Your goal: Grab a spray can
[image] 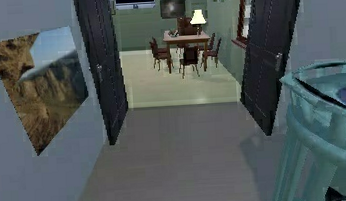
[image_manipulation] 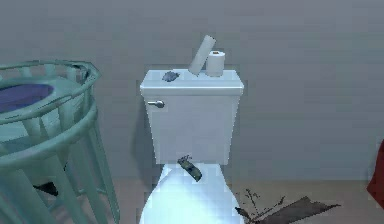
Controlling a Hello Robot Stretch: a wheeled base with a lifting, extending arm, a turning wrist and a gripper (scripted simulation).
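the gripper point(image_manipulation: 189, 169) is hanging before the tank point(image_manipulation: 195, 120), and i cannot tell if it is holding anything; above it the likely can point(image_manipulation: 203, 52) is leaning on a roll point(image_manipulation: 216, 63) atop the tank, probably light, rigid, slick, tippy; gripping its mid-body is looking best

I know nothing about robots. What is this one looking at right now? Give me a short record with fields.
room: bathroom with a white toilet
on the tank: paper roll, leaning pale cylinder (possibly the spray can), small dark item
beside the toilet: teal basket
ahead: open dark doors, dining table with chairs beyond
ahead, left: landscape picture
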